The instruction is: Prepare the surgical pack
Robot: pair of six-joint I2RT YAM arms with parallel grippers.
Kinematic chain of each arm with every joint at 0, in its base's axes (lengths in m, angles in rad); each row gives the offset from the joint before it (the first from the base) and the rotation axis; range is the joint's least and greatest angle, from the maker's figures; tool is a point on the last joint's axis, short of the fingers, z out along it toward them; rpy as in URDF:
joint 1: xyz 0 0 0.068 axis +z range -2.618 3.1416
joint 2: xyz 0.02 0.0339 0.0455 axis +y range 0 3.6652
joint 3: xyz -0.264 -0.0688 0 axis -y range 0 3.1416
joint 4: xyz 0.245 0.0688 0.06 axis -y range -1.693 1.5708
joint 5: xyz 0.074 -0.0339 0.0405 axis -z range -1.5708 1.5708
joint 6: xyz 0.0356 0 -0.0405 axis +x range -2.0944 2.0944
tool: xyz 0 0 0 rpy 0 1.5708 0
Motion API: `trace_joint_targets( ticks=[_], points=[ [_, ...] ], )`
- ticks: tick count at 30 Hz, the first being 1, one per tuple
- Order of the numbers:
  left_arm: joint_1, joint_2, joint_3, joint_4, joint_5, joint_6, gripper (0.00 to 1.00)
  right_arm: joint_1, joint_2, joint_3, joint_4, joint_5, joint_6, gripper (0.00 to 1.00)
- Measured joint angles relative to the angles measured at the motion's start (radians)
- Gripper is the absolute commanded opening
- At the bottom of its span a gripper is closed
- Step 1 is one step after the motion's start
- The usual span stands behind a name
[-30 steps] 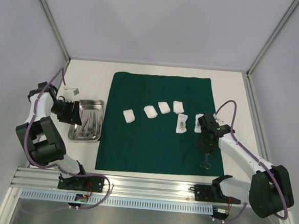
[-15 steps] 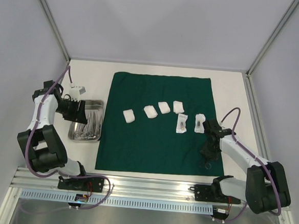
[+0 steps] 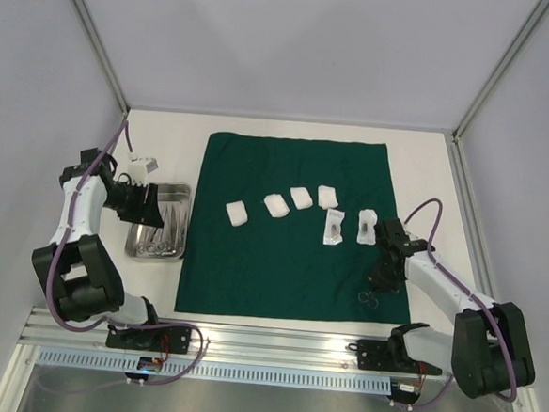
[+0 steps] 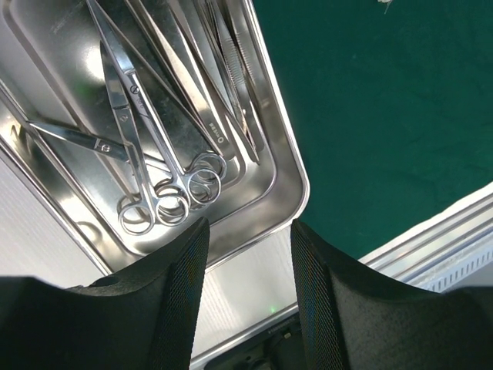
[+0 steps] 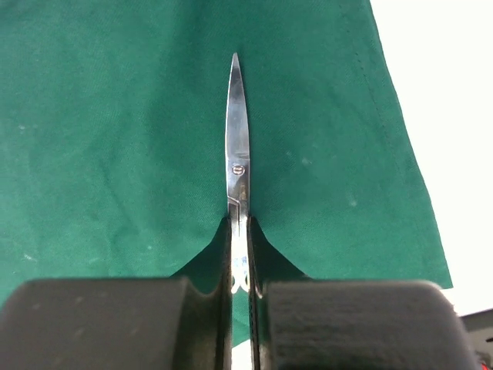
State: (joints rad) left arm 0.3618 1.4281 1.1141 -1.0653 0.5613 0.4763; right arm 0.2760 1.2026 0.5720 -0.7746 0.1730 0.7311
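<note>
Right tool [image 5: 240,231] clamped on scissors [image 5: 237,146] above the drape [image 5: 115,116]
Left tool [image 4: 246,227] gapes empty over the steel tray [image 4: 283,116]

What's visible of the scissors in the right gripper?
They are slim silver metal scissors, blades closed to a fine point, pivot screw showing. The black fingers of the right gripper clamp the shanks, and the finger rings poke out behind. They are held over the dark green cloth drape near its near right corner. Whether they touch the cloth is unclear.
</note>
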Motion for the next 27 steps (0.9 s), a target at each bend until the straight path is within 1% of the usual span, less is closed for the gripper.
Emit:
trace_joint_targets(
  ticks=[10, 19, 27],
  points=[
    [-0.011, -0.011, 0.000, -0.010, 0.007, -0.007, 0.56, 0.000, -0.039, -0.021, 0.049, -0.054, -0.021, 0.00],
    [-0.018, -0.018, 0.003, -0.019, 0.006, -0.012, 0.56, 0.000, -0.104, -0.021, 0.050, -0.070, -0.022, 0.00],
    [-0.064, -0.021, 0.021, -0.042, 0.009, -0.018, 0.56, 0.004, -0.109, -0.021, 0.056, -0.084, -0.013, 0.00]
  ],
)
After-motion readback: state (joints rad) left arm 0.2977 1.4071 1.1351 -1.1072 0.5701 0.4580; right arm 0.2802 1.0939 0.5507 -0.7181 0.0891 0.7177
